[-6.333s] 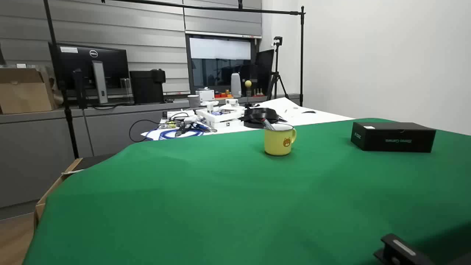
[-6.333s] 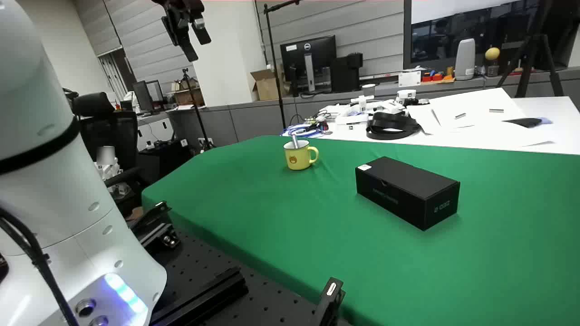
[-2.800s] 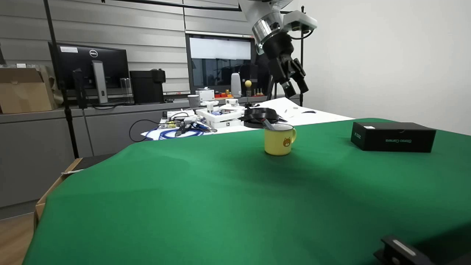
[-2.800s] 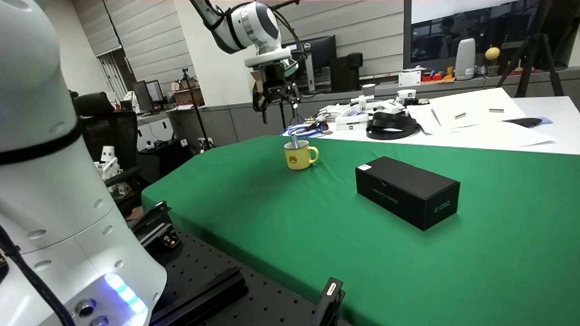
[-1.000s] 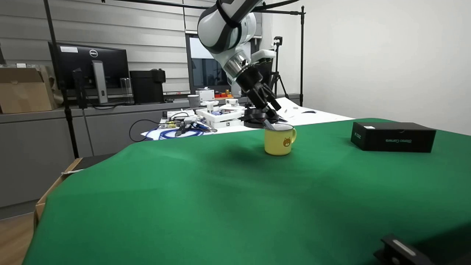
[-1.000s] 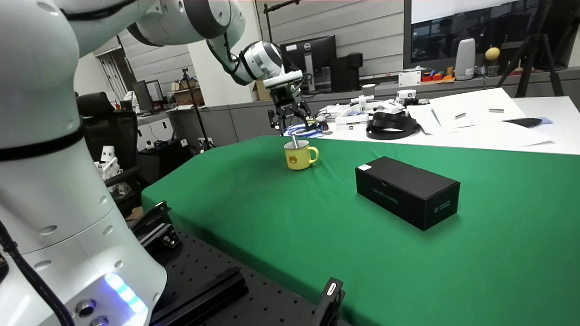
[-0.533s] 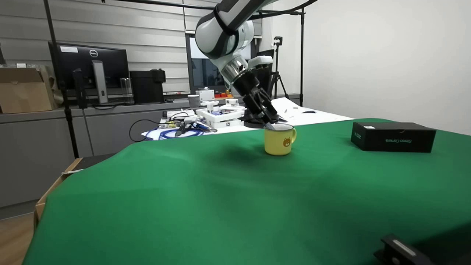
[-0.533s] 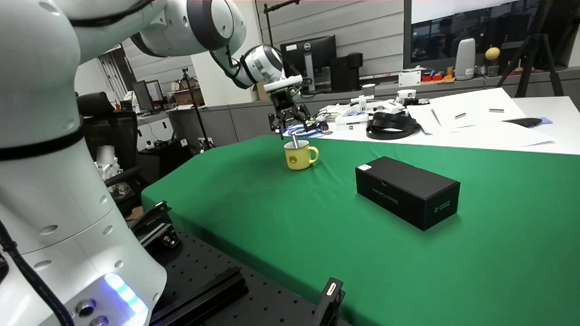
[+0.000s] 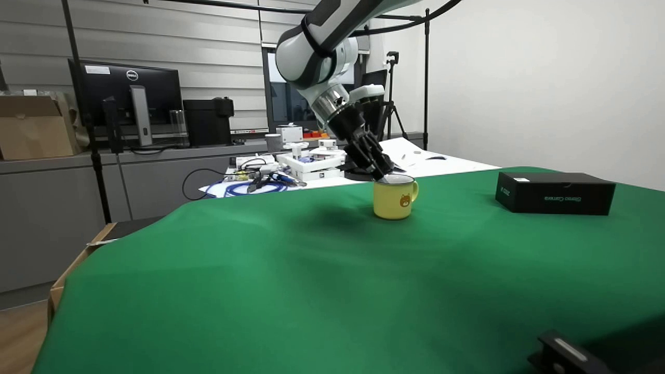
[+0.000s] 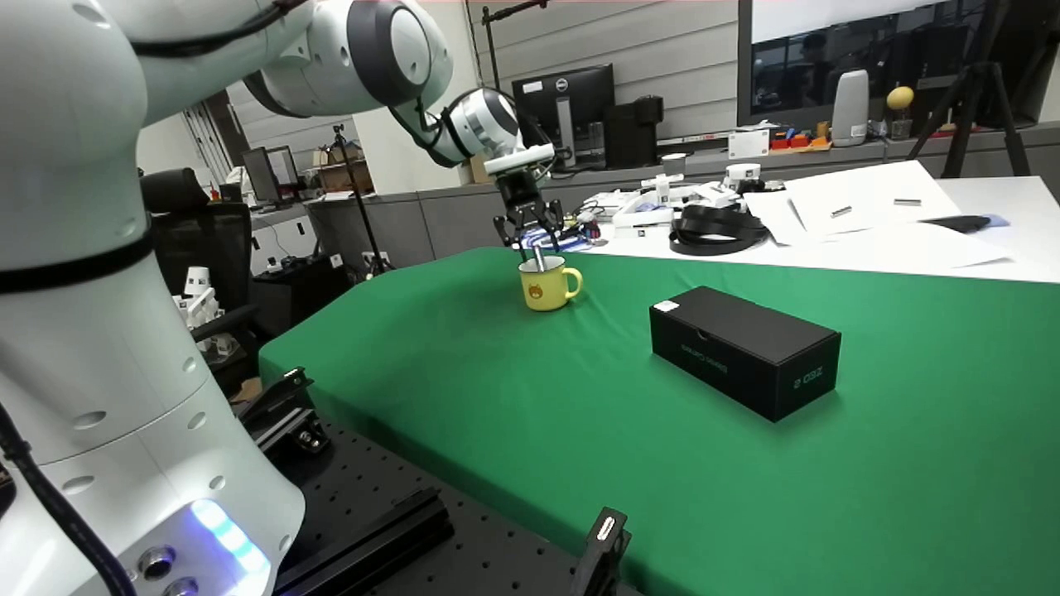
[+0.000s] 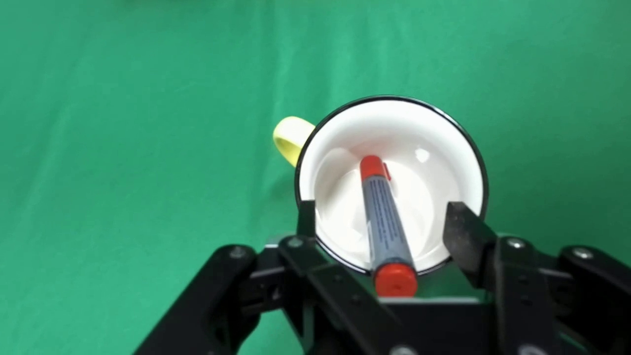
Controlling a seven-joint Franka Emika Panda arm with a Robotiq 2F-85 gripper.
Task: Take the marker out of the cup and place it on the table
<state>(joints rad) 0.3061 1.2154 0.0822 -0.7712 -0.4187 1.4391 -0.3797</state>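
Note:
The yellow cup (image 9: 393, 201) with a bear mark stands upright on the green table (image 9: 249, 275); it also shows in an exterior view (image 10: 544, 291) and from above in the wrist view (image 11: 443, 143). The marker (image 11: 387, 222), grey with red ends, leans in the cup, its upper red end past the rim toward me. It shows as a short stick in an exterior view (image 10: 540, 259). My gripper (image 11: 381, 203) is closing, one finger on each side of the marker, touching neither side. In both exterior views its fingertips (image 9: 381, 170) (image 10: 540, 252) are at the cup's rim.
A black box (image 9: 558, 195) lies on the table to the handle side of the cup, also in an exterior view (image 10: 745, 352). A cluttered white desk (image 10: 1023, 215) adjoins the table's far edge. Black brackets (image 10: 603, 550) stand at the robot's base edge.
The arm has come from high above the table down to the cup. In the last second the gripper sinks a little and starts closing around the marker's upper end. Cup, marker and box have not moved.

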